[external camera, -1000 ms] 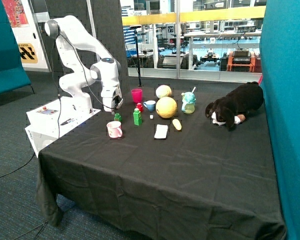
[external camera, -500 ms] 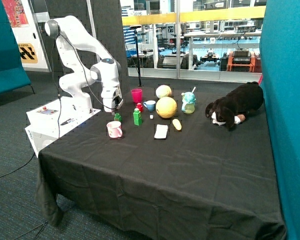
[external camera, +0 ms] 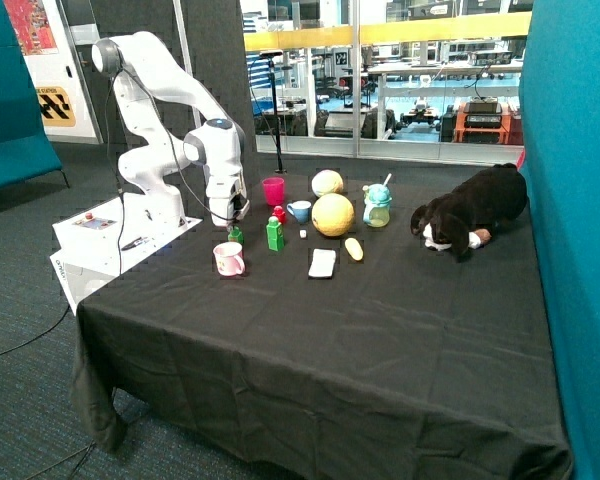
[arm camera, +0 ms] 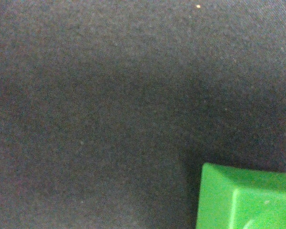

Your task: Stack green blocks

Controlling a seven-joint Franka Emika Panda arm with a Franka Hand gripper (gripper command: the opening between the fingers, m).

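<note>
A single small green block (external camera: pixel 235 235) sits on the black tablecloth behind the pink-and-white mug (external camera: pixel 228 259). A taller green piece (external camera: pixel 274 234), which looks like two green blocks stacked, stands just beside it, toward the yellow ball. My gripper (external camera: pixel 228 221) hangs low over the cloth, right next to the single green block on its robot-base side. In the wrist view a corner of the green block (arm camera: pixel 243 200) shows close up against bare black cloth. The gripper's tips do not show there.
A small red block (external camera: pixel 279 213), a magenta cup (external camera: pixel 272 190) and a blue cup (external camera: pixel 299 211) stand behind the green blocks. A large yellow ball (external camera: pixel 332 214), a pale ball (external camera: pixel 327 183), a sippy cup (external camera: pixel 377 206), a white pad (external camera: pixel 322 262) and a plush dog (external camera: pixel 470 212) lie further along.
The arm's wrist has shifted slightly toward the single green block. The blocks and other objects have not moved.
</note>
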